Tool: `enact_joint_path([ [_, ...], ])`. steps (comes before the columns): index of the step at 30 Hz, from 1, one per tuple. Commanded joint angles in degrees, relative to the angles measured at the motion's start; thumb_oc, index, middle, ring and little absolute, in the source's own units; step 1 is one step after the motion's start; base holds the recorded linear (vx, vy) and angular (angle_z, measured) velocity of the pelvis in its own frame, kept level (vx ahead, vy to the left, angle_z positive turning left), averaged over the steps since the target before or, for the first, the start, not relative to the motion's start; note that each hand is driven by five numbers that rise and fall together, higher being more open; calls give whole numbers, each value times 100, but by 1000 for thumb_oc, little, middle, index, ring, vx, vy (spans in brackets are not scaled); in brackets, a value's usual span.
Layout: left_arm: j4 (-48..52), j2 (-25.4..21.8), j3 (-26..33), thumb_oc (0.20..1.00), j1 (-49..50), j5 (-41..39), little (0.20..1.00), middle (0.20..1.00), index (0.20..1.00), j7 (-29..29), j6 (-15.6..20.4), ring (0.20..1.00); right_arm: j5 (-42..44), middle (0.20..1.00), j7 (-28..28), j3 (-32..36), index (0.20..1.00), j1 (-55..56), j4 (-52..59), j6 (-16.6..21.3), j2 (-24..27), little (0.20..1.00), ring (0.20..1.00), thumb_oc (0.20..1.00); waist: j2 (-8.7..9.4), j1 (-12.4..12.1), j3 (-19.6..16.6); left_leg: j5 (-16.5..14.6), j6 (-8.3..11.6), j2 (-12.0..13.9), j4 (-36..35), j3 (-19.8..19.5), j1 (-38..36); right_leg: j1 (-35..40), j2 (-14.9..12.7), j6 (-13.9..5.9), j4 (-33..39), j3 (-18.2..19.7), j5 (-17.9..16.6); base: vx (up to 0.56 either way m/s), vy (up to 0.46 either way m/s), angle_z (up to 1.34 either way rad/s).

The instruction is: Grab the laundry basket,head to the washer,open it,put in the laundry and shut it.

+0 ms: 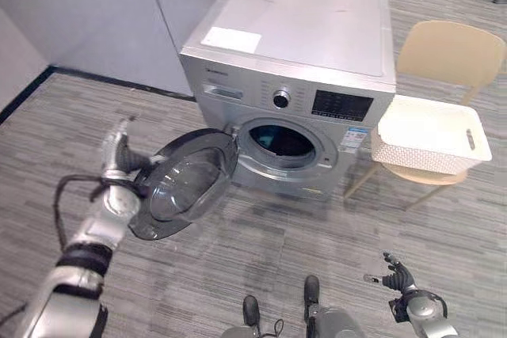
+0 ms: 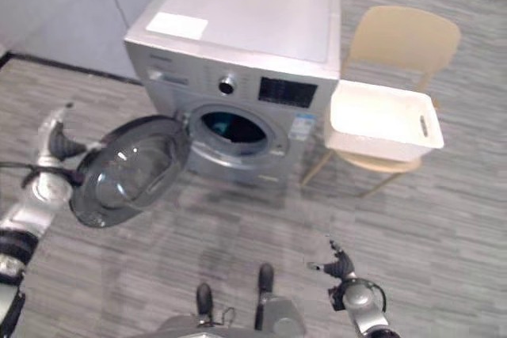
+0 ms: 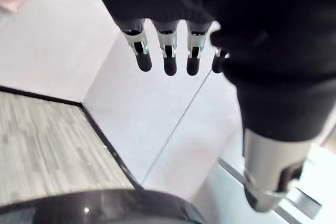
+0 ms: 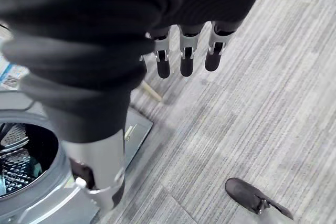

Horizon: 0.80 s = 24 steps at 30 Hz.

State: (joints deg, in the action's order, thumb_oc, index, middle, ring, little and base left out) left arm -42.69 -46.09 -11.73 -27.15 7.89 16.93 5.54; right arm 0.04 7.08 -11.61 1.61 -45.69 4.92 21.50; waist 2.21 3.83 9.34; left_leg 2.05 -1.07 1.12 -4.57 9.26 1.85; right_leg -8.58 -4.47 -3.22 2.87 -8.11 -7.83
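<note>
The silver front-loading washing machine [image 1: 295, 77] is standing with its round glass-and-dark-plastic door [image 1: 184, 185] swung wide to its left, and something dark with a bluish tint is lying inside the drum [image 1: 279, 142]; whether that is the laundry I cannot tell for certain. The left hand [image 1: 120, 157] is sitting at the door's outer rim with its fingers straight and apart, gripping nothing. A push from here could glance off the curved, smooth rim, or the door could rebound short of latching. The right hand [image 1: 398, 277] is hanging relaxed and spread, well in front of the washer. The white perforated plastic laundry basket [image 1: 429, 135] is resting on the beige moulded chair [image 1: 445, 57] just right of the washer, apparently empty.
</note>
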Motion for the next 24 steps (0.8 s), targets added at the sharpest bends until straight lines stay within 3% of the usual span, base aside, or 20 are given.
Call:
enact_joint_path([
  [1,-789,-303,-123,1000,-553,133,1000,1000,1000,67,10,1000,-89,1000,-65,-52,1000,-238,143,150,154,1000,1000,1000,172,36,14,-430,134,-14,344,-286,481,222,-340,-643,-638,171,1040,-53,113,-15],
  [9,-2284,-451,-213,1000,-967,-103,1000,1000,1000,-288,-72,1000,-8,1000,-96,-263,1000,-440,147,124,203,1000,1000,1000,396,109,310,-405,109,87,533,-132,931,-230,-340,-719,-714,301,797,-42,48,-18],
  [15,-2535,273,237,1000,-266,-415,1000,1000,1000,-379,-83,1000,-22,1000,-70,-288,1000,-447,88,87,85,1000,1000,1000,486,44,415,-367,103,99,451,-73,997,-336,-378,-701,-706,251,743,15,26,-8],
  [16,-2378,661,317,1000,-81,-651,1000,1000,1000,-351,-14,1000,-24,1000,-31,-276,1000,-437,76,86,23,1000,1000,1000,487,12,450,-379,97,88,454,-76,977,-309,-386,-689,-721,233,763,-3,-4,-12],
  [17,-2376,661,319,1000,-79,-651,1000,1000,1000,-351,-15,1000,-24,1000,-31,-277,1000,-438,76,86,24,1000,1000,1000,485,17,431,-370,97,88,456,-77,1001,-330,-386,-688,-716,231,754,11,11,-7],
  [18,-1606,1346,294,1000,459,-861,1000,1000,1000,-301,94,1000,-121,1000,26,-225,1000,-447,40,54,-50,1000,1000,1000,448,-64,469,-411,68,31,476,-96,963,-286,-417,-652,-728,201,798,10,14,-4],
  [19,-1604,1346,295,1000,461,-861,1000,1000,1000,-301,92,1000,-121,1000,26,-225,1000,-447,40,54,-50,1000,1000,1000,448,-61,454,-403,68,31,477,-96,983,-303,-416,-651,-723,201,789,13,14,-4],
  [21,-593,1994,88,1000,933,-998,1000,1000,1000,-308,158,1000,-233,1000,77,-188,1000,-458,64,9,-111,1000,1000,1000,402,-123,480,-427,42,-14,502,-121,969,-271,-435,-617,-737,163,832,1,-2,3],
  [24,735,2499,-401,1000,1420,-1063,1000,1000,1000,-652,235,1000,-274,1000,83,-118,1000,-449,152,-39,-186,1000,1000,1000,326,-171,544,-448,14,-68,508,-161,912,-225,-453,-592,-775,137,896,0,-15,13],
])
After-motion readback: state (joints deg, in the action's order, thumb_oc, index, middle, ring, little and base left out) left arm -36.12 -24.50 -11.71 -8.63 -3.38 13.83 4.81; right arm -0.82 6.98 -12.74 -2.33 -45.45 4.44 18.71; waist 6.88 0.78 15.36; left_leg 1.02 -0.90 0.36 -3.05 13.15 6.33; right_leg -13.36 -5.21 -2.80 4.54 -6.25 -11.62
